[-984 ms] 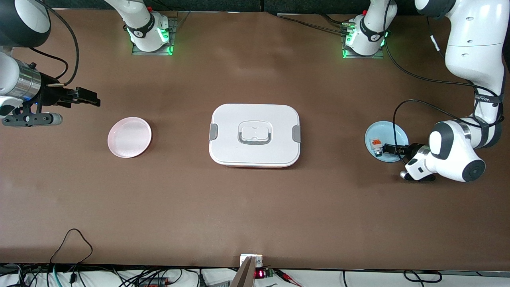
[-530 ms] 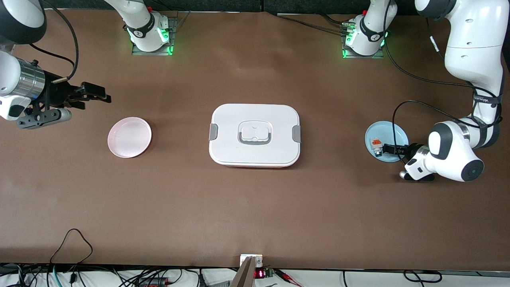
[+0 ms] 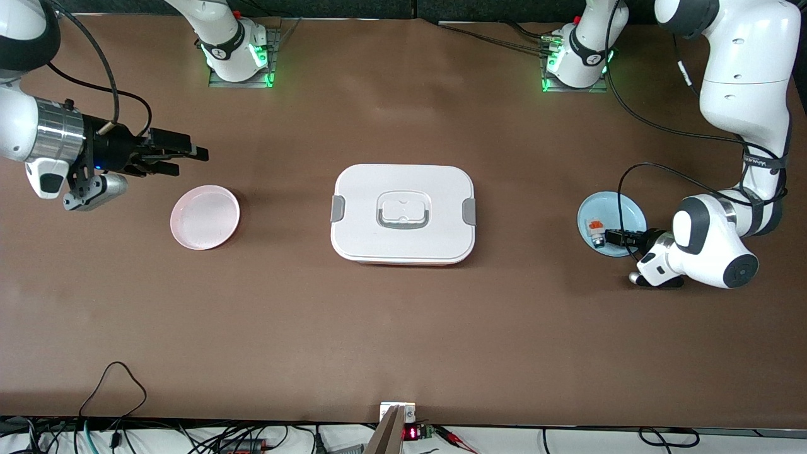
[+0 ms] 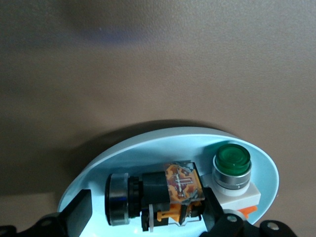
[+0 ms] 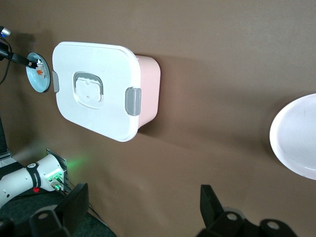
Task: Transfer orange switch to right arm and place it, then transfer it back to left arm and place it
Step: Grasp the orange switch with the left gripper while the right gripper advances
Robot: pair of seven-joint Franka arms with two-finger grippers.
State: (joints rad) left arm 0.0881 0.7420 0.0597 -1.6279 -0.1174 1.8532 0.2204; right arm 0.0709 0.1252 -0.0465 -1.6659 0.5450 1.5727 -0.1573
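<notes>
The orange switch point(image 4: 153, 190), black with a silver ring and an orange end, lies on its side on the light blue plate point(image 3: 627, 211), which also shows in the left wrist view point(image 4: 148, 145). My left gripper point(image 3: 615, 238) is low over this plate. It is open point(image 4: 147, 212), with one finger on each side of the switch and a small gap at the ring end. The white box point(image 3: 403, 214) stands mid-table. My right gripper point(image 3: 189, 154) is open and empty point(image 5: 143, 207) over bare table beside the pink plate point(image 3: 205, 217).
A white-grey block with a green button and an orange part point(image 4: 234, 175) stands on the blue plate right beside the switch, and shows in the front view point(image 3: 592, 226). The right wrist view shows the box point(image 5: 94, 94) and the pink plate point(image 5: 296, 138). Cables hang along the front edge.
My right gripper has moved from the table's end toward the box and now hangs by the pink plate. My left gripper has come down slightly over the blue plate.
</notes>
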